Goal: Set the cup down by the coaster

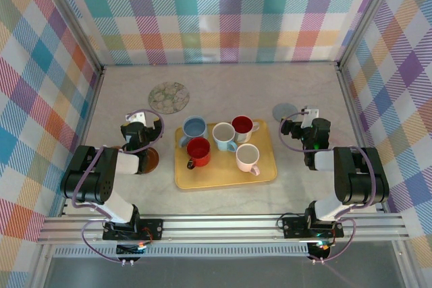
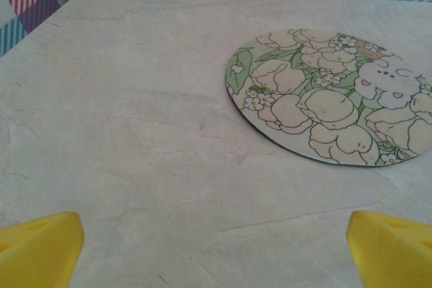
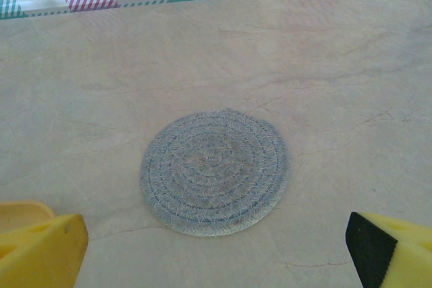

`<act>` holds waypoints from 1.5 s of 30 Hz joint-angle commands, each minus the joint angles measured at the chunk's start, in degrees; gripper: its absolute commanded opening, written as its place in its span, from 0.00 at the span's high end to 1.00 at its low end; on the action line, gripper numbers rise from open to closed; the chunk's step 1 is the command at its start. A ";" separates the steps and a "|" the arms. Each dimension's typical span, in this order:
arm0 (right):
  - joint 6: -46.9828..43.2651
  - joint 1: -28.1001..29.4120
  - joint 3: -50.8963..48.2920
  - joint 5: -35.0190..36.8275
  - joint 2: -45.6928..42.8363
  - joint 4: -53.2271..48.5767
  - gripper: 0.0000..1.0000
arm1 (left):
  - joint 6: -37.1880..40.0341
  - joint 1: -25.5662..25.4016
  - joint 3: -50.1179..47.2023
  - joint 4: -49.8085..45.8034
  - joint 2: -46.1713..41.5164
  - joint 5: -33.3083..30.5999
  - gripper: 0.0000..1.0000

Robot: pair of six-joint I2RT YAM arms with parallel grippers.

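Several cups stand on a yellow tray (image 1: 226, 178) at mid table: a blue cup (image 1: 194, 128), a red cup (image 1: 198, 150), a pale blue cup (image 1: 224, 135), a cup with a dark red inside (image 1: 243, 125) and a pinkish cup (image 1: 248, 158). A floral coaster (image 1: 169, 97) (image 2: 331, 96) lies ahead of my left gripper (image 1: 138, 118) (image 2: 216, 254), which is open and empty. A grey-blue woven coaster (image 1: 286, 110) (image 3: 214, 172) lies just ahead of my right gripper (image 1: 308, 114) (image 3: 216, 254), also open and empty.
A brown round coaster (image 1: 151, 160) lies partly under my left arm, left of the tray. Plaid walls close in the table on the left, back and right. Bare tabletop lies between the tray and the back wall.
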 commanded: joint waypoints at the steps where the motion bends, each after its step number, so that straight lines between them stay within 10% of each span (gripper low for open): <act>1: -0.15 0.19 0.41 -0.28 -0.12 0.60 0.01 | -0.12 -0.17 -0.01 -1.04 -1.69 0.59 0.00; 21: 3.76 0.19 18.66 -0.88 -17.27 -42.18 0.01 | -2.02 -0.17 17.31 -43.31 -26.84 10.97 0.00; 37: 7.92 0.19 34.31 -15.99 -11.58 -74.49 0.15 | -11.82 -0.26 30.66 -76.18 -23.56 17.32 0.01; 45: 9.23 0.13 34.70 -18.91 -6.22 -79.71 0.28 | -16.02 -0.35 32.20 -83.22 -15.86 20.61 0.18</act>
